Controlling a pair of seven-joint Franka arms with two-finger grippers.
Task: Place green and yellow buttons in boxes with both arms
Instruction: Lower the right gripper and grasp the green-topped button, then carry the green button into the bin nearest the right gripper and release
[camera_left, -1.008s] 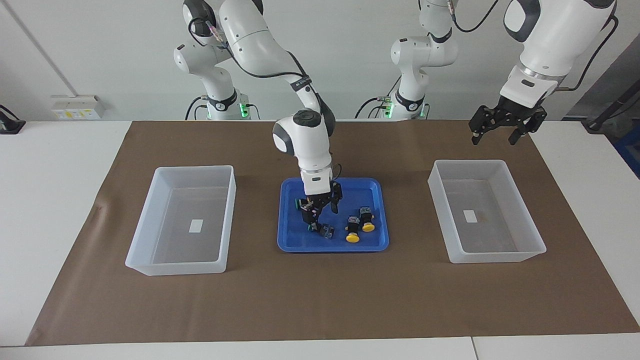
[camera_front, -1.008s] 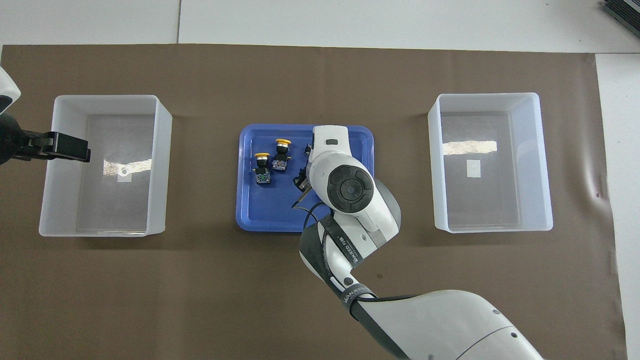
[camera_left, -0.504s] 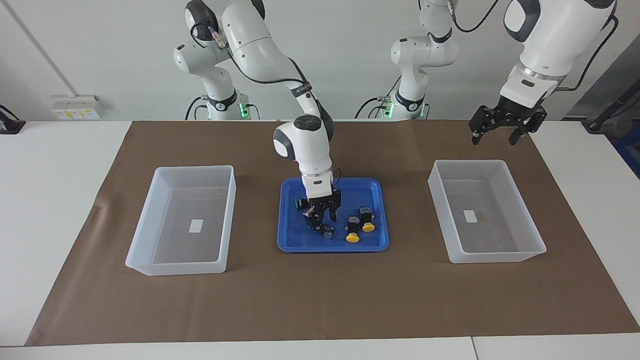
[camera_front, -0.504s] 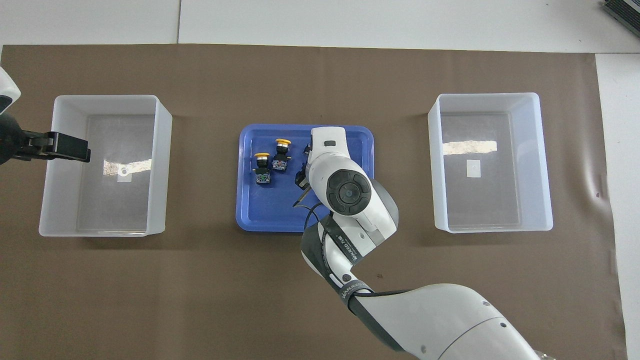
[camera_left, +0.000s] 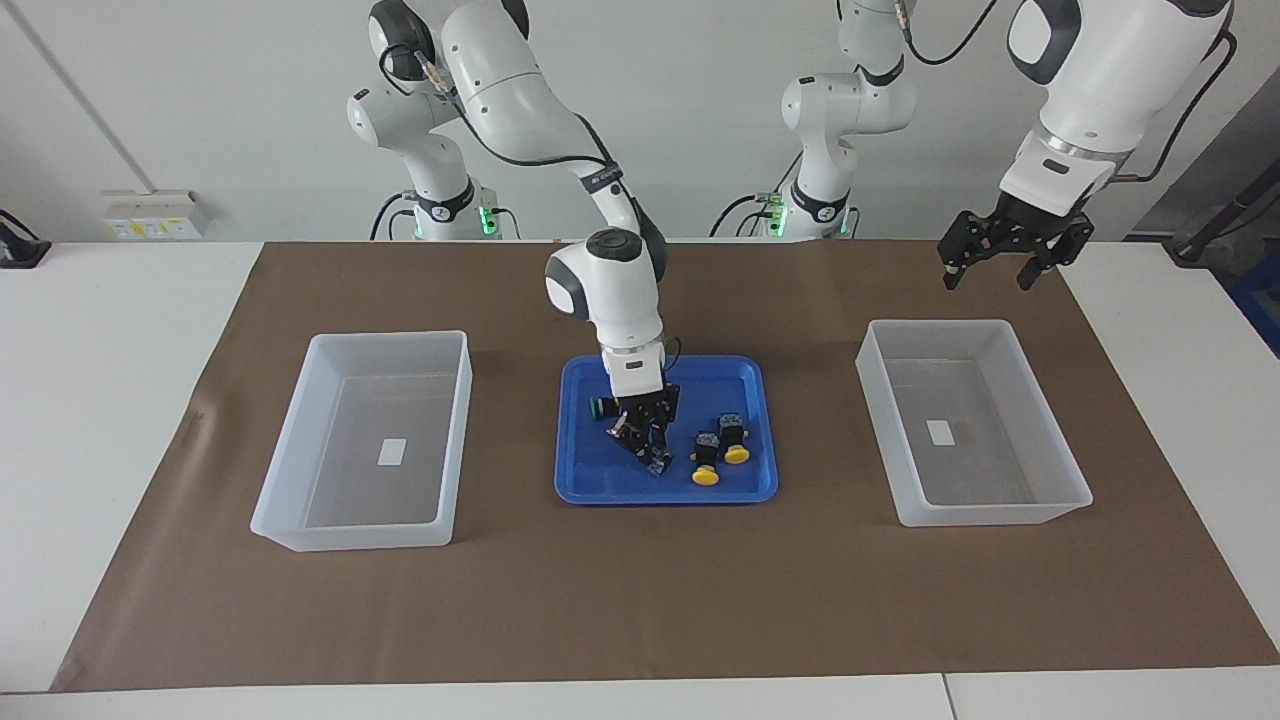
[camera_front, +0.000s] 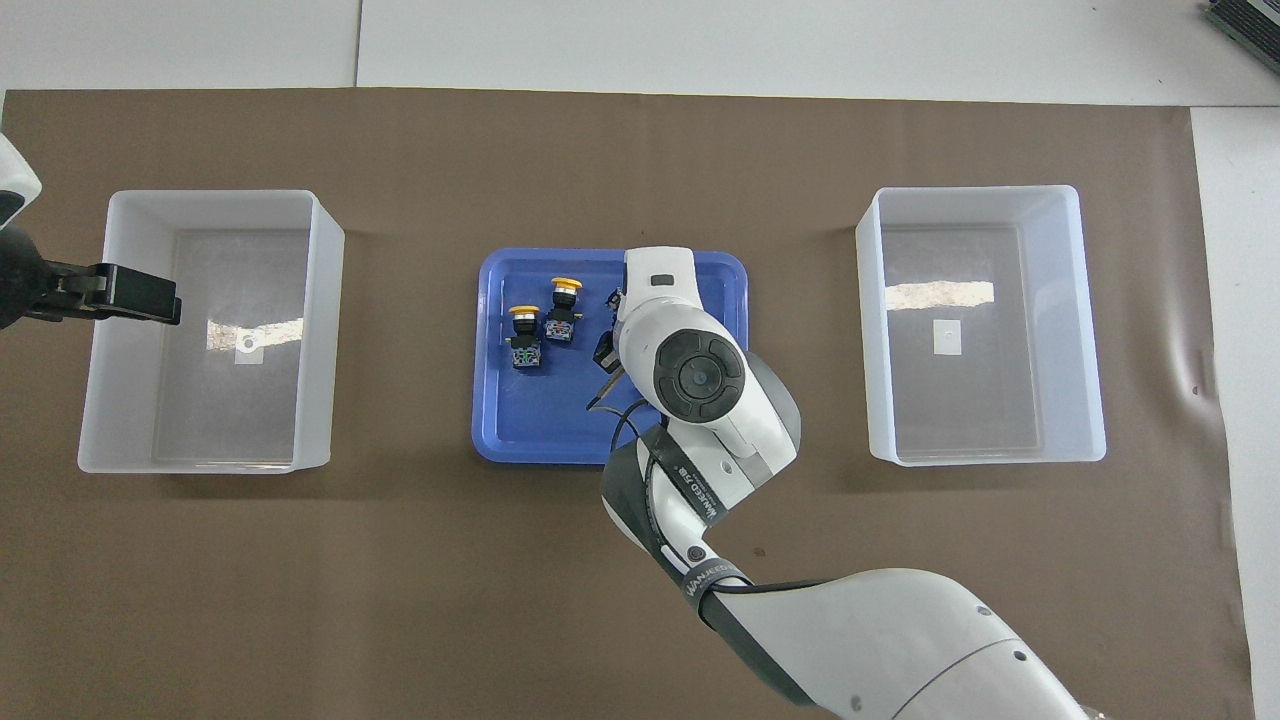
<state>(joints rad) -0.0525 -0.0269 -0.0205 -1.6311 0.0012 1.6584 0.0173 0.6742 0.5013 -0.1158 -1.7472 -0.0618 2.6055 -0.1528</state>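
Observation:
In the facing view my right gripper (camera_left: 645, 447) is down in the blue tray (camera_left: 585, 482), shut on a green button (camera_left: 658, 464). Only the button's black-grey body shows below the fingertips. A second green button (camera_left: 600, 407) lies beside the wrist. Two yellow buttons (camera_left: 706, 473) (camera_left: 736, 451) lie close by toward the left arm's end, also seen from overhead (camera_front: 524, 326) (camera_front: 564, 301). From overhead the right wrist hides its gripper. My left gripper (camera_left: 990, 268) hangs open and empty, over the edge of one box (camera_front: 325, 300).
Two translucent boxes (camera_left: 390, 338) (camera_left: 940, 325) stand on the brown mat (camera_left: 640, 600), one at each end of the tray, each holding only a small white label. White tabletop borders the mat.
The right gripper sank lower into the tray and closed its fingers on the green button. The left arm has stayed still.

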